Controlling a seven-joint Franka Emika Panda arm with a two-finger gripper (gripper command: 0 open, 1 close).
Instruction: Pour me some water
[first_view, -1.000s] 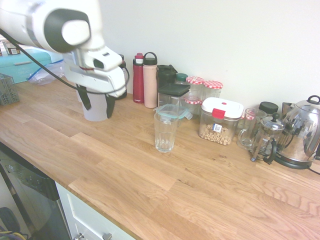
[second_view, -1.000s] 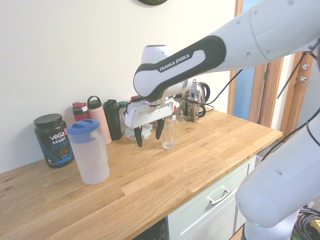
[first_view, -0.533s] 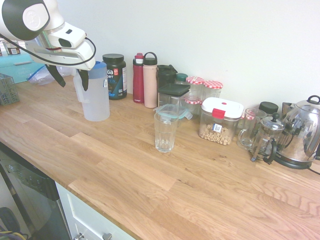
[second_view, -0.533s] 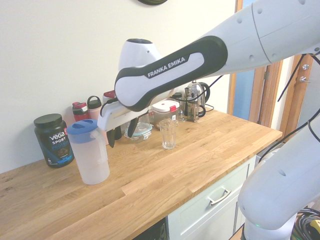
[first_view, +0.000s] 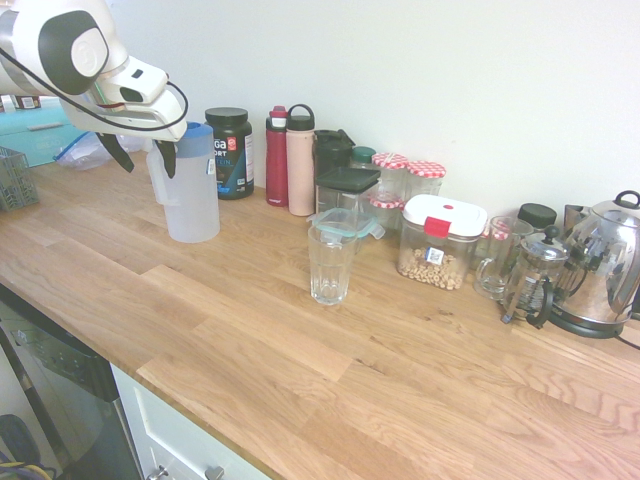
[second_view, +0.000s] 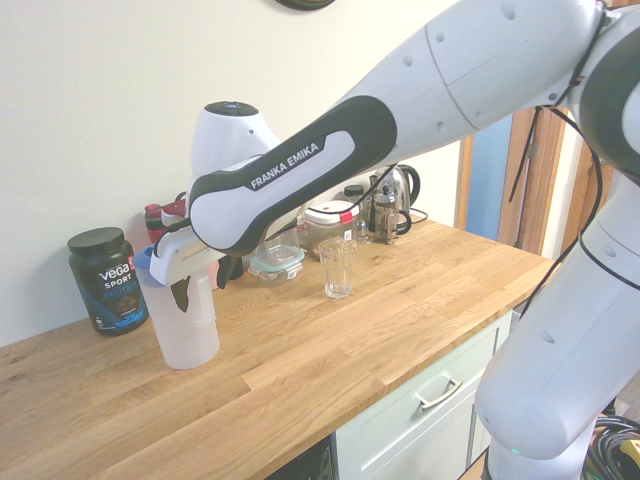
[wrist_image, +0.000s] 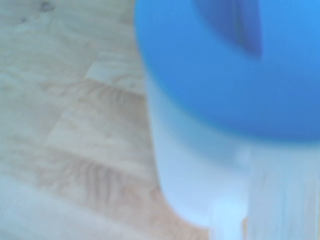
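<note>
A translucent water pitcher (first_view: 192, 195) with a blue lid (first_view: 197, 131) stands on the wooden counter (first_view: 250, 330) at the left. My gripper (first_view: 143, 158) is open at the pitcher's top, on its handle side, and its dark fingers (first_view: 168, 160) hold nothing. From the other side, the gripper (second_view: 203, 285) hangs in front of the pitcher (second_view: 188, 335) and hides part of the lid. The wrist view is filled by the blurred blue lid (wrist_image: 225, 65) and pale pitcher body (wrist_image: 195, 170). An empty clear glass (first_view: 330, 262) stands mid-counter, also seen as the glass (second_view: 338, 267) to the pitcher's right.
Along the wall stand a black Vega tub (first_view: 229, 152), red and pink bottles (first_view: 289, 160), jars, a nut container (first_view: 440, 240), a glass mug, a French press (first_view: 533, 280) and a steel kettle (first_view: 605, 265). A lidded food box (first_view: 345, 222) sits behind the glass.
The arm has swung from beside the glass over to the pitcher and is still moving at its top. The gripper has stayed open. Pitcher and glass have not moved.
</note>
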